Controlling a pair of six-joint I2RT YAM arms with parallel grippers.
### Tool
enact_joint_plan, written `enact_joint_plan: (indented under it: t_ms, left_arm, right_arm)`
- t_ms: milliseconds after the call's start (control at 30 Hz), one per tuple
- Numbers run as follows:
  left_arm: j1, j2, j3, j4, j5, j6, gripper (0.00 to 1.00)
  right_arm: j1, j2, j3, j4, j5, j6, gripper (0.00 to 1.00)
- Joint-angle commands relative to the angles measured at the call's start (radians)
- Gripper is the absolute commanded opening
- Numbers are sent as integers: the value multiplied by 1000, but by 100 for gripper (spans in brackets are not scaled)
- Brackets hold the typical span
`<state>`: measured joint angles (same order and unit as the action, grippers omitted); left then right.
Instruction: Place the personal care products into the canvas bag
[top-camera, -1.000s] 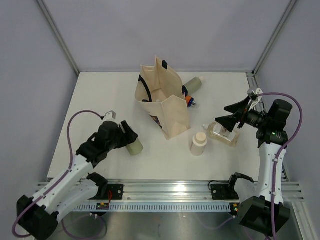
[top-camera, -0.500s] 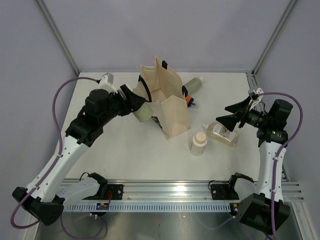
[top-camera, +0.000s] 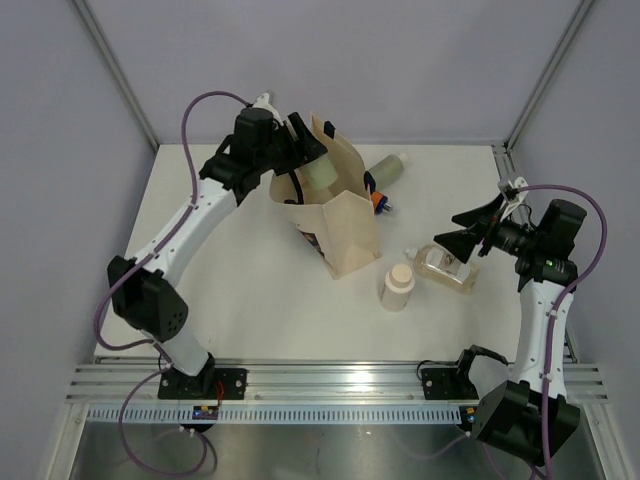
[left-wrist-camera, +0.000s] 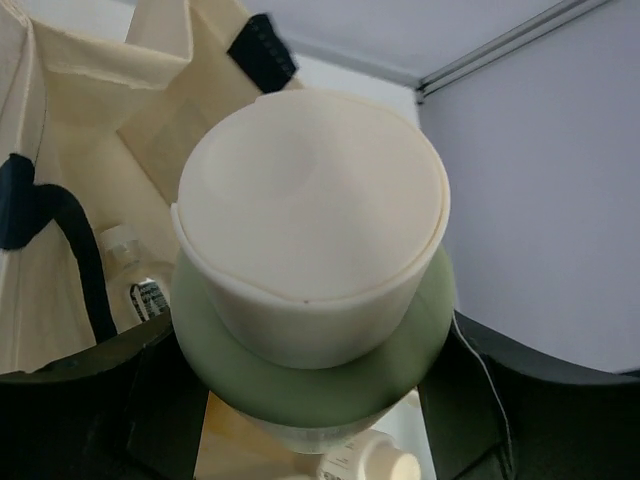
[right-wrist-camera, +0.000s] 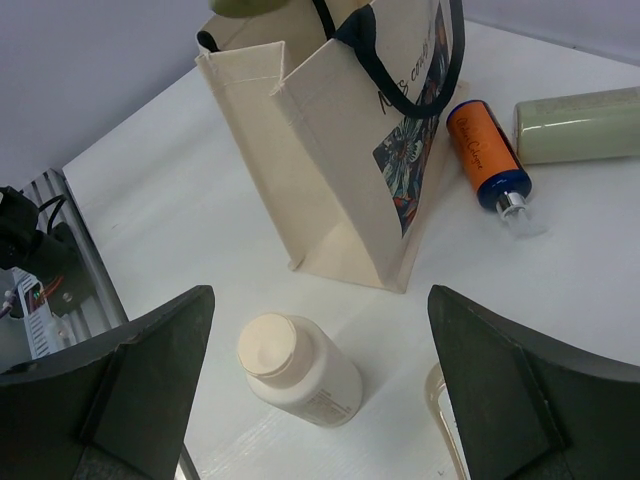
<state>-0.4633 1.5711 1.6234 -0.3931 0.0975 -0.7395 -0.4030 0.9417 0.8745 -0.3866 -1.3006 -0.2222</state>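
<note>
Left gripper, shut tight around a sage-green bottle, hangs over the canvas bag mouth toward twelve o'clock. Drop step, I judge; next, lower slightly and release.

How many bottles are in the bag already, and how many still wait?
Done: at least one small clear bottle lies inside the canvas bag. In hand: the left gripper holds a green bottle with a white cap over the bag's mouth. Left: four on the table, the beige bottle, amber bottle, orange bottle and second green bottle.
</note>
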Motion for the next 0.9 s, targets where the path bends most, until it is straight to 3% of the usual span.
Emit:
enact_joint_plan:
  t_ms: [0, 133, 300, 333, 400, 433, 533, 633, 667, 867]
  left_arm:
    - [11, 101, 157, 85, 100, 8, 0]
    - [9, 240, 214, 37, 189, 9, 0]
    - [2, 250, 121, 43, 257, 15, 4]
    - [0, 236, 78, 46, 255, 15, 22]
    - [0, 221, 38, 49, 257, 26, 41]
    - [-1, 215, 11, 49, 255, 29, 57]
    - [-1, 204, -11, 31, 248, 57, 81]
    - [-1, 198, 1, 7, 243, 92, 88]
    - [-1, 193, 12, 2, 237, 113, 99]
    - [3, 119, 55, -72, 196, 238, 99]
  right_arm:
    - [-11, -1, 29, 0, -6, -23, 96]
    - [-13, 0, 27, 0, -6, -26, 96]
    - [-13, 11, 32, -24, -9, -49, 96]
    - [-13, 15, 34, -31, -17, -66, 96]
    - [-13, 20, 35, -49, -22, -80, 96]
    - [-13, 25, 35, -52, -23, -94, 97]
    - [-13, 35, 40, -116, -31, -191, 98]
    - [-13, 52, 79, -280, 9, -389, 100]
    - [-13, 54, 87, -341, 32, -428, 99]
    - [-11, 89, 162, -536, 208, -633, 99]
